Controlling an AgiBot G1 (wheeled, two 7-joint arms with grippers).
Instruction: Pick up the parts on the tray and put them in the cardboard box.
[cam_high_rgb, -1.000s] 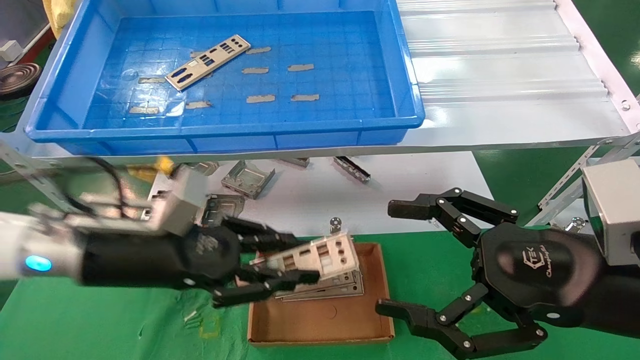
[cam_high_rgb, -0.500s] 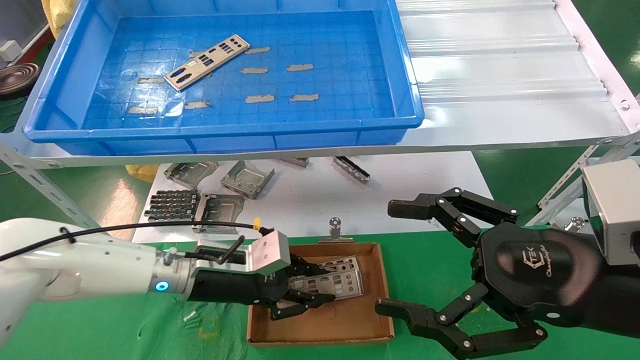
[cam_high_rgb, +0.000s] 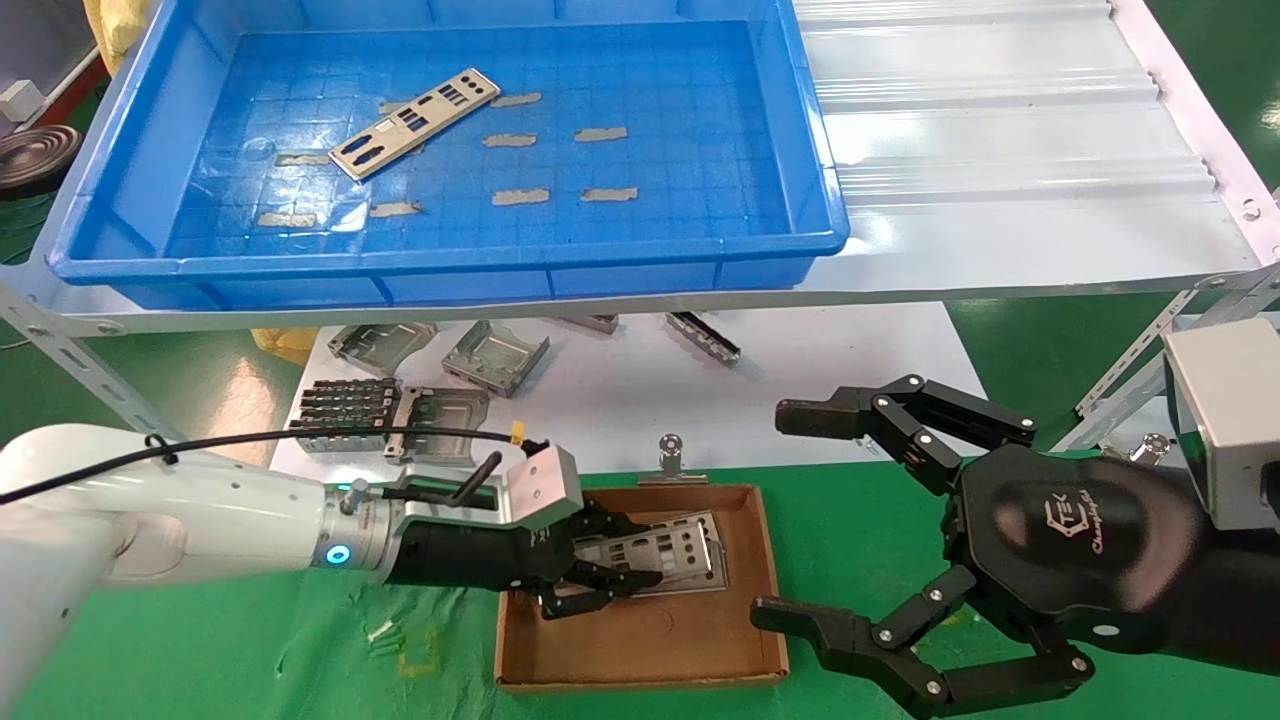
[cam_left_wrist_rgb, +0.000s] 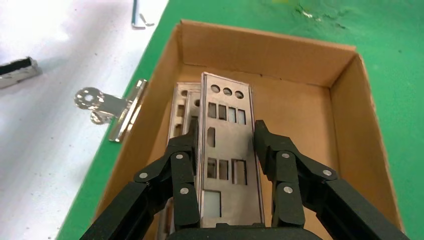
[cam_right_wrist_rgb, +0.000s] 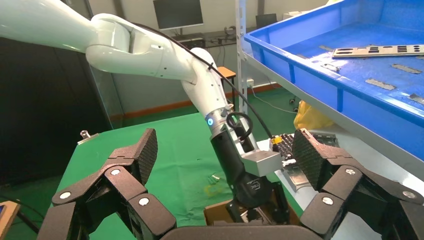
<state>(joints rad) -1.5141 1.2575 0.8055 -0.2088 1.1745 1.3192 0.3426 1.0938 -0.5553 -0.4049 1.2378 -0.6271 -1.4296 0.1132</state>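
My left gripper (cam_high_rgb: 630, 555) is low inside the cardboard box (cam_high_rgb: 770, 580), starting to open around a silvery punched plate (cam_high_rgb: 655, 545). In the left wrist view the plate (cam_left_wrist_rgb: 222, 150) lies lengthwise between the black fingers (cam_left_wrist_rgb: 182, 170), resting on other plates (cam_left_wrist_rgb: 180, 107) stacked in the box (cam_left_wrist_rgb: 270, 50). One more plate (cam_high_rgb: 415, 122) lies at an angle in the blue tray (cam_high_rgb: 450, 262) on the shelf above. My right gripper (cam_high_rgb: 790, 515) is open and empty, hovering right of the box.
Grey folded brackets (cam_high_rgb: 495, 355) lie on the white sheet under the shelf. A metal binder clip (cam_high_rgb: 672, 455) sits at the box's far wall. Small grey tape patches (cam_high_rgb: 520, 197) dot the tray floor. The green mat surrounds the box.
My left gripper came down from above the box with the tilted plate and laid it flat on the stack. The right arm has not moved.
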